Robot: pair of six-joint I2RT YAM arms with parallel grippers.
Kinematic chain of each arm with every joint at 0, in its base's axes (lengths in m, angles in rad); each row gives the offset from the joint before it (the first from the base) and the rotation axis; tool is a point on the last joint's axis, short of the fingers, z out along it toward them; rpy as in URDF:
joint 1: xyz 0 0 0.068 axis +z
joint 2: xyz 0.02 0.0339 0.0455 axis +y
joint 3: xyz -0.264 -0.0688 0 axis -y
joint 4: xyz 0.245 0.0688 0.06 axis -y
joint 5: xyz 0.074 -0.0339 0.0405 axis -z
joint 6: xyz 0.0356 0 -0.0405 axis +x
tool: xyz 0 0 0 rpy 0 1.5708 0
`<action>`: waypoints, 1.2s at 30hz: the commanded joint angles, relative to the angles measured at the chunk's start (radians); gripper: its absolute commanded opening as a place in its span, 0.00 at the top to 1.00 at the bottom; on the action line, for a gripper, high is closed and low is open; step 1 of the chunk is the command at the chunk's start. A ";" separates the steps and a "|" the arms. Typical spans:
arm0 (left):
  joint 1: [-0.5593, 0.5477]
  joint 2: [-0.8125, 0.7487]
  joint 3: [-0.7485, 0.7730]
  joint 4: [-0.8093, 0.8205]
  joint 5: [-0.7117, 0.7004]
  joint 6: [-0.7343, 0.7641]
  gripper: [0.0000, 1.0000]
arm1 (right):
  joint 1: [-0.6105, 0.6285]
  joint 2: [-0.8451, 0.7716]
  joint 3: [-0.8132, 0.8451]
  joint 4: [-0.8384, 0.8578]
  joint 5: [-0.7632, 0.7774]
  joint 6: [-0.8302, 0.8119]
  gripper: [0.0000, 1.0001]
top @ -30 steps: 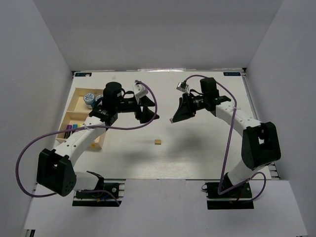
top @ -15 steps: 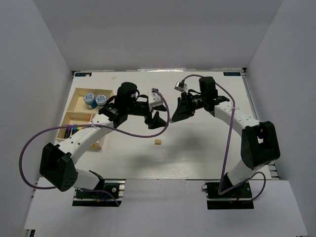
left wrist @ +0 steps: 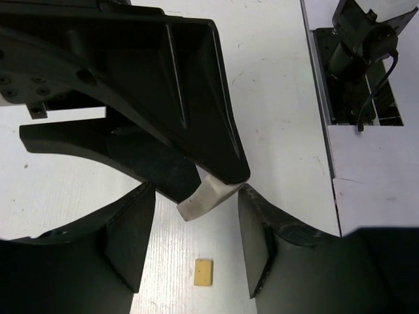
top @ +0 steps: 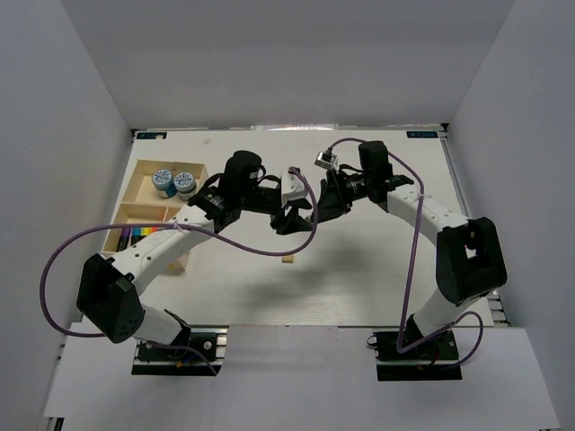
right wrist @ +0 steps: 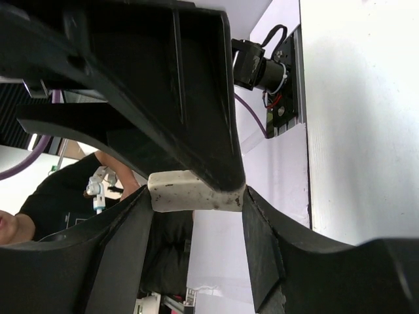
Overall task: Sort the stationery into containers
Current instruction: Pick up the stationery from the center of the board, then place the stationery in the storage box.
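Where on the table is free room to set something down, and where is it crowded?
Crowded: the centre, where the left gripper meets the right gripper, clamping a pale block; the tray fills the left edge. Bare: the far strip behind them; the near strip in front of the tan eraser.

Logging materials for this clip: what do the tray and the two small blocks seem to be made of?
The tray looks like light bare wood: pale tan, matte, thin walls. The tan block on the table is probably a rubber eraser: matte, flat colour. The pale block between the jaws is likely eraser too: matte off-white, scuffed, rounded edges.
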 commanded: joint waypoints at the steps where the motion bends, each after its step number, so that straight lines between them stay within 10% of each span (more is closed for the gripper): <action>1: -0.014 -0.002 0.033 -0.015 -0.011 0.016 0.38 | 0.009 0.002 0.013 0.029 -0.069 0.008 0.52; 10: -0.024 -0.010 0.024 -0.024 -0.053 0.016 0.75 | 0.012 0.005 0.015 0.031 -0.064 0.014 0.45; 16: 0.005 -0.057 -0.029 -0.009 -0.121 -0.042 1.00 | -0.007 -0.024 -0.002 0.069 -0.049 0.037 0.11; 22: 0.070 -0.137 -0.080 -0.076 -0.375 -0.205 1.00 | -0.143 -0.057 0.025 -0.209 0.081 -0.212 0.11; 25: 0.116 -0.130 -0.053 -0.212 -0.529 -0.224 1.00 | -0.189 -0.084 0.123 -0.533 0.424 -0.547 0.11; 29: 0.295 0.023 0.098 -0.474 -0.621 -0.222 1.00 | -0.195 -0.126 0.108 -0.577 0.693 -0.641 0.11; 36: 0.595 0.123 0.229 -0.656 -0.666 -0.228 1.00 | -0.197 -0.202 0.044 -0.572 0.735 -0.671 0.11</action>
